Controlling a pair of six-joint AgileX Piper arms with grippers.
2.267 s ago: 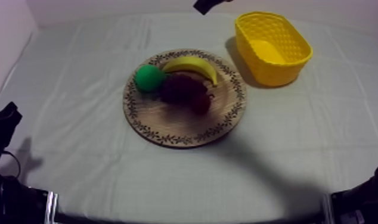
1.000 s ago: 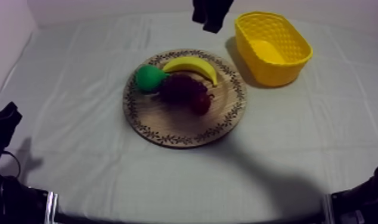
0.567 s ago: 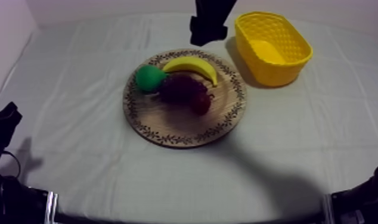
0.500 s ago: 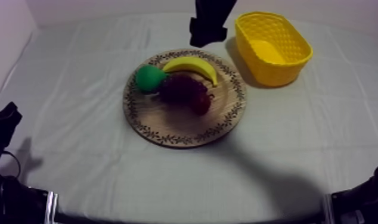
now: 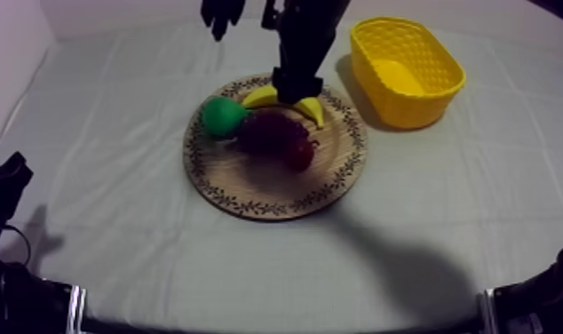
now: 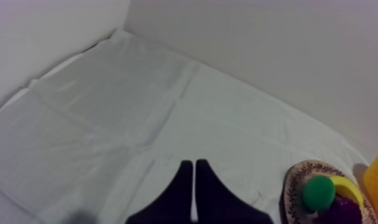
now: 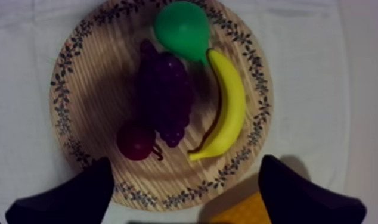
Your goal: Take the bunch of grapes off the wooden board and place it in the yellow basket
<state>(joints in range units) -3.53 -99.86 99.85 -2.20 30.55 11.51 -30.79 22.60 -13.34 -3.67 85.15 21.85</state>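
Right end effector (image 7: pixel 185 162): fingers are held wide apart with nothing between them, above the wooden board (image 7: pixel 66 89) at its rim beside the banana (image 7: pixel 230 107).
Left end effector (image 6: pixel 194 187): fingers are pressed together on nothing, well apart from the board.
Bunch of grapes (image 7: pixel 164 98): not yet grasped; it lies mid-board between pear (image 7: pixel 182 27), banana and small red fruit (image 7: pixel 135 140).
Progress: the approach is still under way; grasp, lift, carry and release are left.
Yellow basket (image 5: pixel 400 107): it is seen near the board.
Materials: lumpy dark-purple cluster; grained round wood with leaf-patterned rim; lattice-walled oval basket; creased cloth on the table (image 5: pixel 116 107).
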